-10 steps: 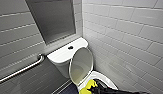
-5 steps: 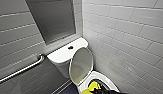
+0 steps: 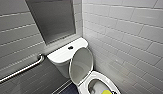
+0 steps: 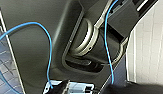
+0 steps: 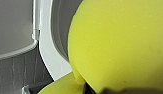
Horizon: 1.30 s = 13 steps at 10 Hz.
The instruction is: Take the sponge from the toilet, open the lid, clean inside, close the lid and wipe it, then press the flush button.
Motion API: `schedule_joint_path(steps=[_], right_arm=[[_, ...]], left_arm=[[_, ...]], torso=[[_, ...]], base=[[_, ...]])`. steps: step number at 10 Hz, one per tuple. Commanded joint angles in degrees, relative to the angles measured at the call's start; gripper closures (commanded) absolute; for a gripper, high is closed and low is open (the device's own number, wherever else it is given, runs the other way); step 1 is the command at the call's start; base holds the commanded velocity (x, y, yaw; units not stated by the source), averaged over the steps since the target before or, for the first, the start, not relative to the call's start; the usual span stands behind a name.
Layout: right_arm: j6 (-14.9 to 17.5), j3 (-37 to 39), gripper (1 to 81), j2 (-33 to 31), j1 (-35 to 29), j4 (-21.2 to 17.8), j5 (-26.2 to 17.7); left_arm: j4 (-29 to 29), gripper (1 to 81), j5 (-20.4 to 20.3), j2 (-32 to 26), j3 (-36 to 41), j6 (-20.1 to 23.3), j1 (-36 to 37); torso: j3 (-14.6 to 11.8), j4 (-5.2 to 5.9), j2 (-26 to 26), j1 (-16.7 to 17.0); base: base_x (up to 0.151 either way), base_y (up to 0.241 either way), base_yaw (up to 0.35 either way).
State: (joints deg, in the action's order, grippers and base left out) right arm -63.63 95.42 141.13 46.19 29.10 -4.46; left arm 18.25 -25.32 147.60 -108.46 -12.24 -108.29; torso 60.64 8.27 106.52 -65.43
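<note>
Yellow sponge (image 3: pixel 106 92) at toilet (image 3: pixel 59 54), lid (image 3: pixel 81 63) up

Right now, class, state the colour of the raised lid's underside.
Greyish with a white rim, on the lid; clearest in the head view.

Casing (image 4: pixel 34 50) dark grey, matte, with a moulded recess. Curved bracket (image 4: pixel 83 47) of brushed silver sits inside. Thin blue cables (image 4: pixel 50 57) loop across, near a pale blue connector block (image 4: pixel 74 87).
</note>
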Motion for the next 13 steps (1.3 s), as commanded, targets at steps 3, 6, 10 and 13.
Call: schedule_joint_path(steps=[3, 6, 10, 13], right_arm=[[0.2, -10.9, 81.1, -14.8, 3.3, 2.1, -0.5], [0.2, -13.8, 81.1, -22.5, 6.4, 2.0, 3.5], [0.1, -23.3, 81.1, -26.9, -1.7, 1.7, 8.4], [-0.1, -25.4, 81.1, -21.4, -12.7, 1.5, 2.8]], left_arm=[[1.6, 1.0, 3.8, -0.9, 1.0, 1.6, -2.5], [1.7, 1.0, 3.8, -0.6, 0.9, 2.5, -2.1], [1.8, 1.0, 3.8, 0.4, 0.1, 2.7, -1.7], [1.7, 1.0, 3.9, 1.1, -0.6, 2.7, -1.5]], torso=[[0.0, 0.0, 0.0, 0.0], [0.0, 0.02, 0.0, 0.0], [0.0, 0.02, 0.0, 0.0], [0.0, 0.02, 0.0, 0.0]], base=[[0.0, 0.0, 0.0], [0.0, 0.0, 0.0], [0.0, 0.0, 0.0], [0.0, 0.0, 0.0]])
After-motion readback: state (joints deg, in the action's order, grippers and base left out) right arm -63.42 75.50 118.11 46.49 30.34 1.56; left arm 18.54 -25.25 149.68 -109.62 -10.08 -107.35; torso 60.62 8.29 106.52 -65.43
